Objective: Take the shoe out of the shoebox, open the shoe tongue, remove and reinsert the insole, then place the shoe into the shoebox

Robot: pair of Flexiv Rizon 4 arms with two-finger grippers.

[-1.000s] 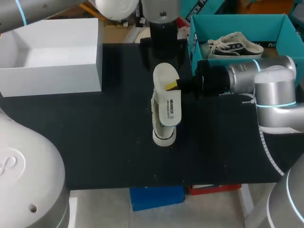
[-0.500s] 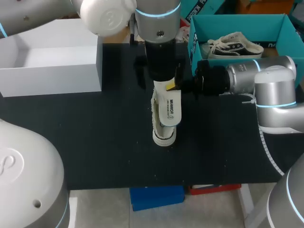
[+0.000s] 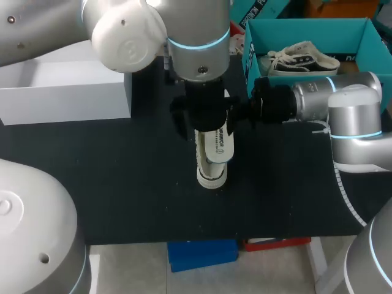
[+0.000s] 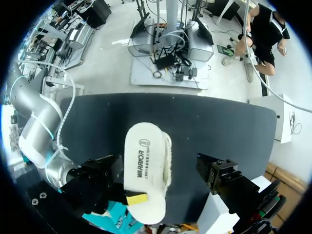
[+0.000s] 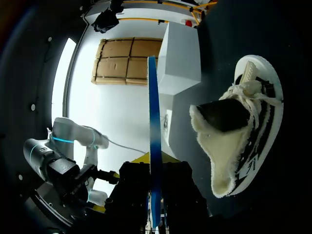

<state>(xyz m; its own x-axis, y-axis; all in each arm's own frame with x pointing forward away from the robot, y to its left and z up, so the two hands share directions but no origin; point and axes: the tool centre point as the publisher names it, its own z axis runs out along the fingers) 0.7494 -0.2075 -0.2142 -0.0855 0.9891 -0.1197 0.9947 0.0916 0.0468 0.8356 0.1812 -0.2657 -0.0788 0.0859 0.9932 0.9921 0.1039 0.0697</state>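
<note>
The right gripper point(image 5: 155, 168) is clenched on one end of the white insole point(image 4: 143, 165), holding it just over the fleece-lined shoe point(image 5: 246, 136), which stands upright in the middle of the black table point(image 3: 122, 177). The left gripper point(image 4: 162, 170) hangs above, fingers spread wide either side of the insole and grasping nothing. The teal shoebox point(image 3: 367, 43) — a second sneaker point(image 3: 303, 58) inside — stands at the far right corner.

Head view: the left arm point(image 3: 196, 55) covers the far half of the shoe point(image 3: 211, 177) and of the insole point(image 3: 219, 144) above it, and conceals the tip end of the right gripper point(image 4: 135, 200) beside the shoe. Left wrist view: the insole hides the shoe except one side strip. Right wrist view: the insole beside the shoe shows edge-on only.
</note>
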